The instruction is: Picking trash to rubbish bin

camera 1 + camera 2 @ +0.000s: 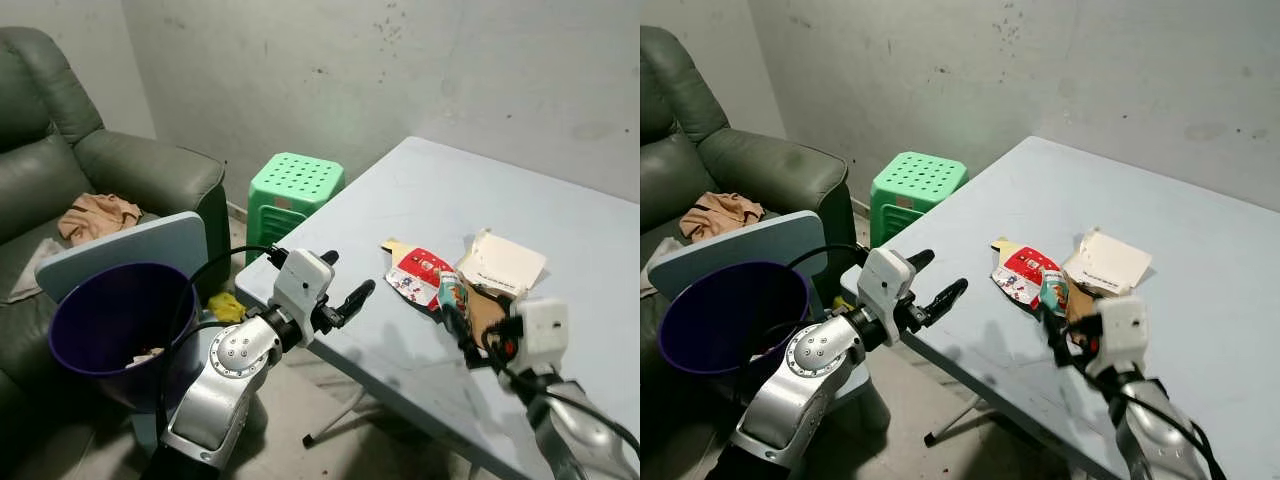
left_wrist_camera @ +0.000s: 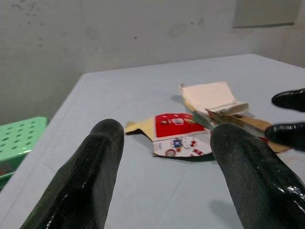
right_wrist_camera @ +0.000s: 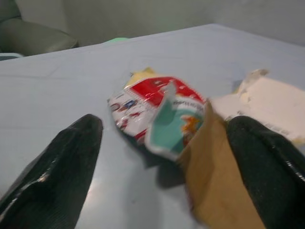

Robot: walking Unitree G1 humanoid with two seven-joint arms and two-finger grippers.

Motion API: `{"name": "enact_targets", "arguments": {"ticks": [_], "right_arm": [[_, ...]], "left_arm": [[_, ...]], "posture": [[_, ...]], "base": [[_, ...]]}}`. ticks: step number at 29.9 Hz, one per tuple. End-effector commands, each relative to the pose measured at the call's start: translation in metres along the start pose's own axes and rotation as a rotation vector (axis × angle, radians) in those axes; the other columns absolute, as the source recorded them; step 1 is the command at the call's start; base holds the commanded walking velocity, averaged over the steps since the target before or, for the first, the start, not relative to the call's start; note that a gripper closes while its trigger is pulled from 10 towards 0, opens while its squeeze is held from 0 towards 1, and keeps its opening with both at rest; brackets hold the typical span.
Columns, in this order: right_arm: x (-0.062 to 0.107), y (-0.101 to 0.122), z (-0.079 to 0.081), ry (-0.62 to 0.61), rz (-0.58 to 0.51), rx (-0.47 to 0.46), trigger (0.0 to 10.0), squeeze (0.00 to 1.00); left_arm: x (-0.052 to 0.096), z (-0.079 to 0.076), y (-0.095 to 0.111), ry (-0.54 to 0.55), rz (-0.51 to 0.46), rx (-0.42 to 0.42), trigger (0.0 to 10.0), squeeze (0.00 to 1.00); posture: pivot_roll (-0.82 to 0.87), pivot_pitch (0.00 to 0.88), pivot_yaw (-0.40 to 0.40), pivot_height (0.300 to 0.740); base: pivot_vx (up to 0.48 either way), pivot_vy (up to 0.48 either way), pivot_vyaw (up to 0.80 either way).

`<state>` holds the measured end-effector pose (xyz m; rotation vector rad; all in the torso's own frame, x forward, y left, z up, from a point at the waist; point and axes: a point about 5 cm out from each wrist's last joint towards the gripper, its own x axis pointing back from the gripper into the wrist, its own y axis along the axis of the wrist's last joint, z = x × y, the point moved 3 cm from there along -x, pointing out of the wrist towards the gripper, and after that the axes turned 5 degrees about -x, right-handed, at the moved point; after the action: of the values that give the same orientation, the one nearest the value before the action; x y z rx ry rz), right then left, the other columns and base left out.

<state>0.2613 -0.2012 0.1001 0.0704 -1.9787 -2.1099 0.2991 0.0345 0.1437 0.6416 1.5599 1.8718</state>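
Note:
Trash lies in a heap on the light blue table (image 1: 420, 200): a red and white wrapper (image 1: 418, 272), a teal packet (image 1: 450, 290), a brown card (image 1: 484, 312) and a white paper box (image 1: 503, 262). My right gripper (image 3: 167, 125) is open at the near side of the heap, its fingers either side of the teal packet (image 3: 171, 126) and brown card (image 3: 214, 176). My left gripper (image 1: 345, 280) is open and empty at the table's left edge, pointing at the red wrapper (image 2: 178, 133). A purple bin (image 1: 105, 310) stands on a pale blue chair to the left, below my left arm.
A green plastic stool (image 1: 296, 188) stands by the wall, left of the table. A green sofa (image 1: 150, 165) with a beige cloth (image 1: 98, 215) sits at far left, the pale blue chair's backrest behind the bin. A yellow scrap (image 1: 226, 307) lies on the floor.

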Motion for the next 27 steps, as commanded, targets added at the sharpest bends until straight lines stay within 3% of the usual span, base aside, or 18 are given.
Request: {"name": "enact_targets", "arguments": {"ticks": [1,9,18,27], "right_arm": [[0.001,0.005,0.007,0.033,-0.008,0.004,10.0,0.00],[0.005,0.000,0.007,-0.003,0.033,0.004,10.0,0.00],[-0.004,0.000,0.001,-0.126,0.040,0.005,10.0,0.00],[-0.004,-0.017,-0.012,-0.199,0.151,0.032,10.0,0.00]], "left_arm": [[-0.001,-0.003,0.006,-0.031,-0.017,-0.011,10.0,0.00],[0.000,-0.019,0.000,-0.122,-0.002,0.015,10.0,0.00],[0.000,-0.025,0.003,-0.145,-0.014,0.036,10.0,0.00],[-0.001,-0.026,0.006,-0.148,-0.028,0.039,10.0,0.00]], "posture": [[-0.09,0.000,-0.019,0.740],[-0.10,0.000,-0.013,0.740],[-0.09,0.000,-0.023,0.740],[-0.09,0.000,-0.031,0.740]], "base": [[0.000,0.000,0.00],[0.000,0.000,0.00],[0.000,0.000,0.00],[0.000,0.000,0.00]]}}
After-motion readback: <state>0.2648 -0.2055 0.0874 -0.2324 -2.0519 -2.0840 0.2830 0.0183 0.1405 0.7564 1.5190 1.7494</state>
